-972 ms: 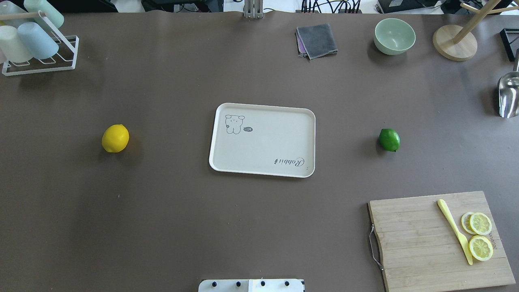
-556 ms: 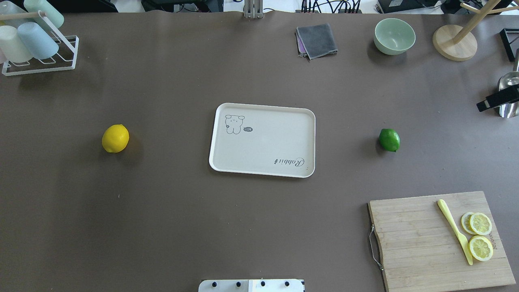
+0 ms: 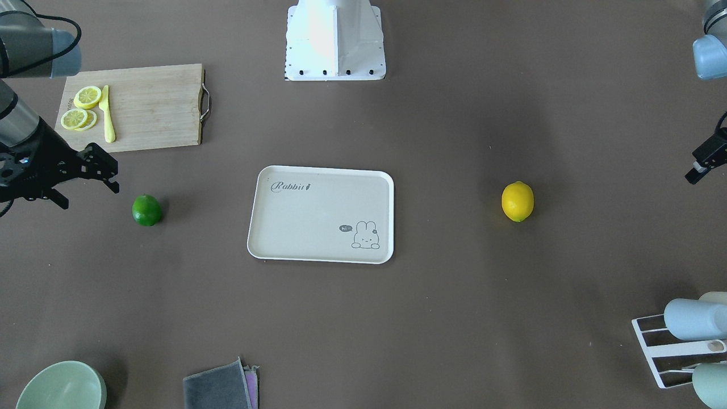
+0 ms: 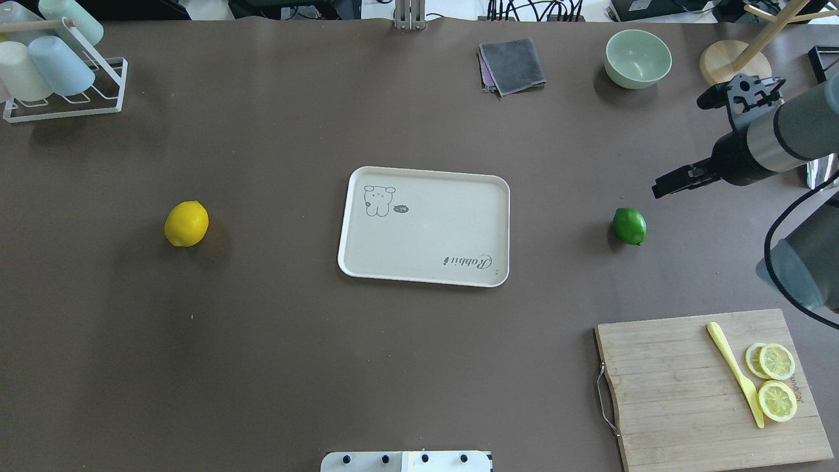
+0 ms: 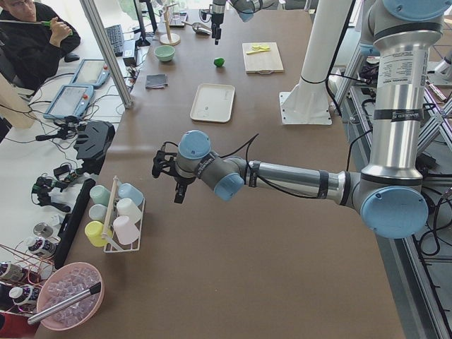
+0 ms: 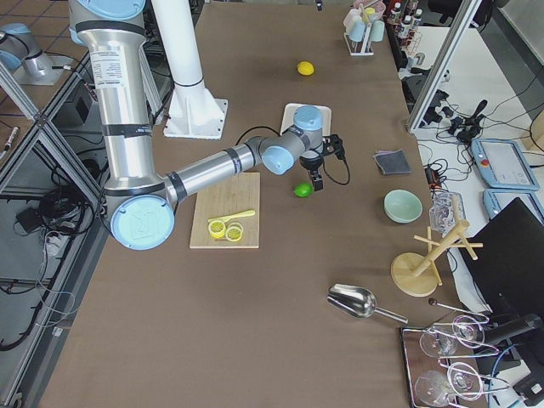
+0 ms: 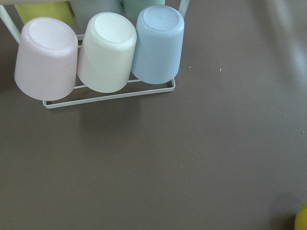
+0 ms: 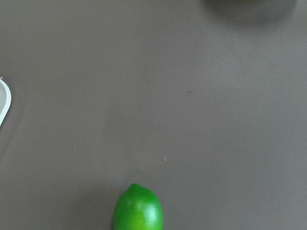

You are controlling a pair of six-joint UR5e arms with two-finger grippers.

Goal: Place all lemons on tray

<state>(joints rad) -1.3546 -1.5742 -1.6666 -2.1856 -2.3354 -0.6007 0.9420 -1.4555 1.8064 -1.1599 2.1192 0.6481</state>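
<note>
On the brown table the green lemon (image 4: pixel 629 226) lies right of the Rabbit tray (image 4: pixel 426 229) and the yellow lemon (image 4: pixel 187 223) left of it, both well apart from it. The right gripper (image 4: pixel 678 147) hovers near the green one, jaws spread. A cutting board (image 4: pixel 675 387), bowl (image 4: pixel 638 58), cloth (image 4: pixel 512 65) and cup rack (image 4: pixel 65 98) line the edges. The left gripper (image 5: pixel 168 182) holds nothing, but whether it is open cannot be told.

Left gripper (image 3: pixel 702 163), far out from the tray (image 3: pixel 306 221) past the yellow lemon (image 3: pixel 517 201), is cut off by the front view's edge; how its jaws stand cannot be told. The right wrist view crops the green lemon (image 8: pixel 138 208) at the bottom. The left wrist view catches only a corner sliver of the yellow lemon.
</note>
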